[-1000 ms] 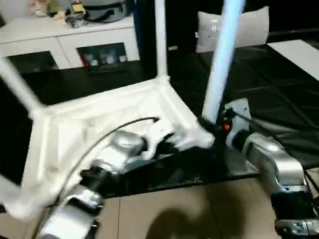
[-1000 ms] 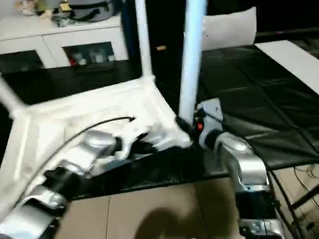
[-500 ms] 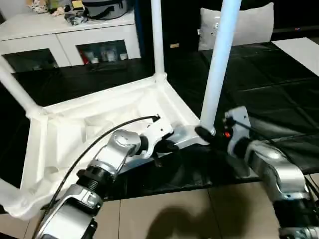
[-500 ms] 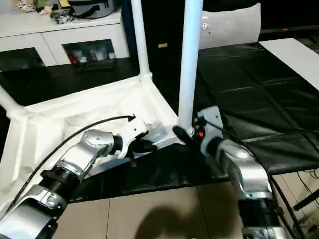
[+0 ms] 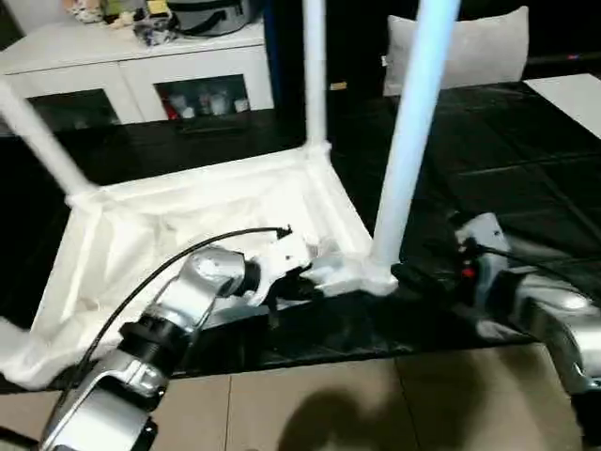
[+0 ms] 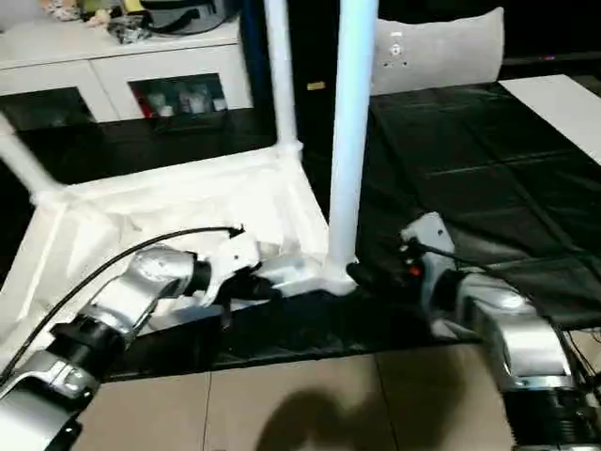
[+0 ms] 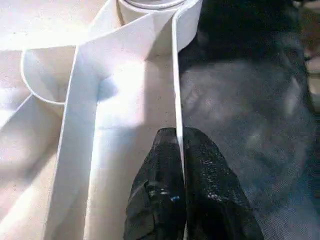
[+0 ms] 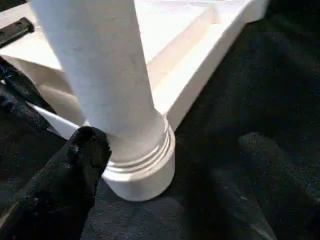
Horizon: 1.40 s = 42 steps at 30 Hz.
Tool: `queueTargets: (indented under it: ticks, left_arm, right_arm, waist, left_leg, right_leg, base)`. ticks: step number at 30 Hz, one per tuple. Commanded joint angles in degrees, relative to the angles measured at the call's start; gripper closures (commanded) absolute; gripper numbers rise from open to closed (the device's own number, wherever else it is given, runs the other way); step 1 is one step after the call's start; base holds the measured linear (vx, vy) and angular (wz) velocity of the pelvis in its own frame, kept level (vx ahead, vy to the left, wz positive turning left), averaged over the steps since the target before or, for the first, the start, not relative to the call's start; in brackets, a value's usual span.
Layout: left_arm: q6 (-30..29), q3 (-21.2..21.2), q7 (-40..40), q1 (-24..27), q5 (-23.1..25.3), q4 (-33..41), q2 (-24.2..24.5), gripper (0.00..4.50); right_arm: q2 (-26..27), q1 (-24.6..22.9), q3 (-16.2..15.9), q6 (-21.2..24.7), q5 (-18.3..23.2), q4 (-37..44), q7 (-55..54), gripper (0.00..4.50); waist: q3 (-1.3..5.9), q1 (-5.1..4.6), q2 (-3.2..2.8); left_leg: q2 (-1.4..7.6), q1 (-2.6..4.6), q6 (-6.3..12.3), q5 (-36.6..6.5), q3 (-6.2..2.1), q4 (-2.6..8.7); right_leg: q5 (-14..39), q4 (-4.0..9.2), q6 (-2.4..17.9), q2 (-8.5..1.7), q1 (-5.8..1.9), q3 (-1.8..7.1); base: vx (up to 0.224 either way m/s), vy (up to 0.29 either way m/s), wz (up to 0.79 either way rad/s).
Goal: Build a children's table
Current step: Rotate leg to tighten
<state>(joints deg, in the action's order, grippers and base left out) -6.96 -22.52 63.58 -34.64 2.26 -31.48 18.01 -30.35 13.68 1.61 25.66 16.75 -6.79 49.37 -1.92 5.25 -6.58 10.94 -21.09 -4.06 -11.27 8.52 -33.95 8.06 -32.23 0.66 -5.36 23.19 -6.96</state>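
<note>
The right gripper (image 8: 165, 165) has spread wide off the upright leg (image 5: 406, 160); left gripper (image 7: 180, 150) stays clamped on the tabletop rim (image 7: 175, 90).

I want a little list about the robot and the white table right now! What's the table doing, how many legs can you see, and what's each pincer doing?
table: children's table lies upside down on the black mat
legs seen: four stand up from corners; nearest leg sits in its socket
left pincer: shut on the table's thin rim
right pincer: open, fingers either side of the nearest leg's base
behind: white cabinet with glass doors
</note>
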Motion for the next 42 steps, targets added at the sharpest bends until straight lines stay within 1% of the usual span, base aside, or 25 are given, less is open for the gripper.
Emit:
queueTargets:
  ticks: [1, 2, 4, 5, 6, 9, 11, 14, 17, 18, 19, 20, 21, 24, 25, 26, 28, 29, 30, 33, 34, 38, 40, 41, 42]
  left_arm:
    - [1.19, -1.97, 4.58, -0.12, 0.61, 2.05, 1.55, 4.5]
    - [1.23, -2.1, 5.11, -0.16, 0.54, 2.12, 1.72, 4.5]
    - [1.4, -2.25, 5.59, -0.28, 0.47, 2.07, 1.92, 4.5]
    - [1.4, -2.25, 5.59, -0.28, 0.47, 2.07, 1.92, 4.5]
    - [1.9, -2.6, 7.12, -0.62, 0.38, 1.91, 2.4, 4.5]
    - [2.32, -2.84, 8.08, -0.81, 0.23, 1.81, 2.69, 4.5]
    - [2.6, -2.87, 8.33, -0.86, 0.24, 1.73, 2.74, 4.5]
    - [2.7, -2.81, 8.42, -0.86, 0.35, 1.68, 2.72, 4.5]
    - [2.95, -2.77, 8.25, -0.89, 0.6, 1.44, 2.56, 4.5]
    - [3.01, -2.74, 8.14, -0.83, 0.68, 1.41, 2.5, 4.5]
    - [3.11, -2.68, 8.1, -0.77, 0.74, 1.36, 2.46, 4.5]
    - [3.13, -2.65, 8.09, -0.76, 0.75, 1.34, 2.45, 4.5]
    - [3.14, -2.61, 8.09, -0.71, 0.76, 1.37, 2.47, 4.5]
    - [3.12, -2.61, 8.14, -0.6, 0.78, 1.43, 2.52, 4.5]
    - [3.08, -2.63, 8.17, -0.5, 0.77, 1.5, 2.57, 4.5]
    - [3.02, -2.64, 8.2, -0.37, 0.77, 1.62, 2.64, 4.5]
    - [2.96, -2.65, 8.22, -0.29, 0.76, 1.7, 2.68, 4.5]
    - [2.96, -2.65, 8.22, -0.29, 0.76, 1.7, 2.68, 4.5]
    - [2.9, -2.63, 8.21, -0.29, 0.75, 1.71, 2.66, 4.5]
    - [2.84, -2.62, 8.2, -0.3, 0.74, 1.72, 2.62, 4.5]
    - [2.64, -2.61, 8.18, -0.26, 0.7, 1.86, 2.53, 4.5]
    - [2.47, -2.67, 8.19, -0.16, 0.71, 1.99, 2.48, 4.5]
    - [2.4, -2.71, 8.2, -0.09, 0.7, 2.09, 2.46, 4.5]
    - [2.31, -2.73, 8.2, -0.03, 0.69, 2.2, 2.44, 4.5]
    - [2.21, -2.74, 8.23, 0.01, 0.66, 2.26, 2.42, 4.5]
  right_arm:
    - [-1.23, -0.18, -0.87, -0.82, 1.71, 2.62, 3.2, 0.03]
    - [-1.41, -0.33, -1.12, -0.92, 2.0, 2.99, 4.12, 0.03]
    - [-1.68, -0.52, -1.48, -1.09, 2.37, 3.4, 5.2, 0.03]
    - [-1.68, -0.52, -1.48, -1.09, 2.37, 3.4, 5.2, 0.03]
    - [-2.23, -0.62, -2.32, -1.61, 2.72, 3.74, 7.25, 0.03]
    - [-2.3, -0.49, -2.69, -1.73, 2.69, 3.77, 8.05, 0.03]
    - [-2.19, -0.18, -2.81, -1.78, 2.4, 3.51, 8.08, 0.03]
    - [-2.26, -0.04, -2.89, -1.94, 2.22, 3.29, 8.21, 0.03]
    - [-2.33, 0.18, -3.03, -2.29, 1.93, 2.81, 8.34, 0.03]
    - [-2.36, 0.22, -3.14, -2.54, 1.81, 2.65, 8.41, 0.03]
    - [-2.46, 0.25, -3.44, -2.91, 1.76, 2.48, 8.93, 0.03]
    - [-2.49, 0.24, -3.57, -3.0, 1.78, 2.49, 9.18, 0.03]
    - [-2.5, 0.18, -3.66, -3.03, 1.79, 2.57, 9.38, 0.03]
    - [-2.43, 0.13, -3.71, -3.01, 2.02, 2.65, 9.86, 0.03]
    - [-2.38, -0.07, -3.67, -2.52, 2.83, 3.08, 10.78, 0.29]
    - [-2.3, -0.36, -3.64, -1.75, 3.92, 3.8, 11.87, 0.37]
    - [-2.24, -0.53, -3.67, -1.28, 4.57, 4.19, 12.54, 0.48]
    - [-2.24, -0.53, -3.67, -1.28, 4.57, 4.19, 12.54, 0.63]
    - [-2.18, -0.56, -3.74, -1.3, 4.58, 4.18, 12.61, 0.63]
    - [-2.11, -0.58, -3.8, -1.37, 4.55, 4.13, 12.66, 0.85]
    - [-1.8, -0.32, -4.07, -1.63, 4.38, 3.35, 12.51, 0.96]
    - [-1.57, -0.04, -4.43, -1.7, 4.25, 2.75, 12.6, 1.41]
    - [-1.53, 0.0, -4.5, -1.55, 4.35, 2.63, 12.67, 1.41]
    - [-1.51, 0.01, -4.57, -1.51, 4.37, 2.55, 12.68, 1.67]
    - [-1.42, 0.08, -4.67, -1.44, 4.34, 2.4, 12.61, 1.67]
  waist:
    - [3.8, 0.29, 1.3]
    - [3.79, 0.32, 1.55]
    - [3.79, 0.54, 1.4]
    - [3.8, 0.6, 1.41]
    - [3.81, 0.78, 1.52]
    - [3.72, 0.99, 1.5]
    - [3.76, 1.42, 1.49]
    - [3.82, 1.45, 1.51]
    - [3.82, 1.46, 1.58]
    - [3.82, 1.45, 1.86]
    - [3.82, 1.51, 1.73]
    - [3.79, 1.49, 1.73]
    - [3.8, 1.49, 1.86]
    - [3.84, 1.53, 1.8]
    - [3.82, 1.55, 1.76]
    - [3.83, 1.54, 1.78]
    - [3.82, 1.6, 1.79]
    - [3.8, 1.57, 1.83]
    - [3.8, 1.59, 1.81]
    - [3.82, 1.59, 1.88]
    - [3.85, 1.58, 1.75]
    - [3.87, 1.6, 1.79]
    - [3.85, 1.6, 1.72]
    - [3.89, 1.62, 1.72]
    - [3.89, 1.62, 1.7]
  left_leg:
    - [1.65, -0.11, 6.15, -8.37, 0.1, 3.48]
    - [1.64, -0.2, 6.29, -8.17, 0.13, 3.46]
    - [1.64, -0.18, 6.56, -7.81, 0.17, 3.39]
    - [1.65, -0.11, 6.56, -7.78, 0.19, 3.36]
    - [1.66, -0.08, 6.51, -7.85, 0.2, 3.37]
    - [1.65, -0.07, 6.37, -8.18, 0.27, 3.42]
    - [1.74, 0.06, 6.0, -8.21, 0.27, 3.42]
    - [1.74, -0.11, 5.87, -7.89, 0.18, 3.44]
    - [1.67, -0.12, 5.98, -7.6, 0.24, 3.37]
    - [1.67, -0.15, 6.03, -7.56, 0.26, 3.39]
    - [1.66, -0.13, 6.02, -7.52, 0.26, 3.37]
    - [1.63, -0.09, 6.05, -7.64, 0.29, 3.37]
    - [1.63, -0.12, 6.11, -7.55, 0.29, 3.37]
    - [1.62, -0.16, 6.3, -7.02, 0.29, 3.32]
    - [1.63, -0.18, 6.44, -7.21, 0.29, 3.31]
    - [1.65, -0.18, 6.49, -7.28, 0.28, 3.31]
    - [1.68, -0.19, 6.64, -7.13, 0.27, 3.33]
    - [1.64, -0.21, 6.6, -7.2, 0.28, 3.32]
    - [1.64, -0.2, 6.55, -7.33, 0.29, 3.32]
    - [1.62, -0.2, 6.36, -7.05, 0.28, 3.33]
    - [1.63, -0.22, 6.35, -6.91, 0.25, 3.32]
    - [1.59, -0.21, 6.35, -6.83, 0.29, 3.27]
    - [1.63, -0.18, 6.28, -7.02, 0.27, 3.3]
    - [1.65, -0.15, 6.27, -6.96, 0.27, 3.28]
    - [1.65, -0.15, 6.29, -6.92, 0.25, 3.28]
  right_leg:
    - [19.15, 3.53, 8.37, -3.18, -3.63, 2.4]
    - [18.73, 3.5, 8.41, -3.14, -3.68, 2.4]
    - [18.22, 3.39, 8.68, -3.19, -3.6, 2.45]
    - [18.35, 3.42, 8.68, -3.22, -3.57, 2.48]
    - [18.82, 3.41, 8.74, -3.27, -3.54, 2.44]
    - [20.01, 3.56, 8.44, -3.24, -3.48, 2.48]
    - [20.31, 3.56, 8.27, -3.24, -3.35, 2.54]
    - [19.39, 3.38, 8.31, -3.27, -3.51, 2.52]
    - [19.38, 3.41, 8.29, -3.26, -3.48, 2.53]
    - [19.59, 3.44, 8.19, -3.27, -3.52, 2.51]
    - [19.93, 3.4, 8.12, -3.31, -3.48, 2.51]
    - [20.38, 3.5, 7.94, -3.31, -3.47, 2.49]
    - [20.44, 3.5, 7.89, -3.29, -3.47, 2.48]
    - [20.1, 3.43, 7.87, -3.25, -3.48, 2.48]
    - [20.18, 3.46, 7.89, -3.26, -3.48, 2.45]
    - [20.2, 3.45, 7.87, -3.27, -3.51, 2.44]
    - [20.33, 3.49, 7.8, -3.27, -3.47, 2.45]
    - [20.47, 3.49, 7.75, -3.24, -3.49, 2.43]
    - [20.7, 3.52, 7.72, -3.26, -3.48, 2.42]
    - [20.78, 3.51, 7.58, -3.26, -3.46, 2.45]
    - [20.58, 3.48, 7.62, -3.24, -3.47, 2.44]
    - [20.14, 3.46, 7.79, -3.23, -3.48, 2.44]
    - [20.49, 3.5, 7.74, -3.26, -3.48, 2.43]
    - [20.22, 3.46, 7.77, -3.24, -3.46, 2.44]
    - [20.12, 3.46, 7.8, -3.23, -3.45, 2.44]
  base:
    - [0.0, 0.0, 0.0]
    - [0.0, 0.0, 0.0]
    - [0.0, 0.0, 0.0]
    - [0.0, 0.0, 0.0]
    - [0.0, 0.0, 0.0]
    - [0.0, 0.0, 0.0]
    - [0.0, 0.0, 0.0]
    - [0.0, 0.0, 0.0]
    - [0.0, 0.0, 0.0]
    - [0.0, 0.0, 0.0]
    - [0.0, 0.0, 0.0]
    - [0.0, 0.0, 0.0]
    - [0.0, 0.0, 0.0]
    - [0.0, 0.0, 0.0]
    - [0.0, 0.0, 0.0]
    - [0.0, 0.0, 0.0]
    - [0.0, 0.0, 0.0]
    - [0.0, 0.0, 0.0]
    - [0.0, 0.0, 0.0]
    - [0.0, 0.0, 0.0]
    - [0.0, 0.0, 0.0]
    - [0.0, 0.0, 0.0]
    - [0.0, 0.0, 0.0]
    - [0.0, 0.0, 0.0]
    - [0.0, 0.0, 0.0]
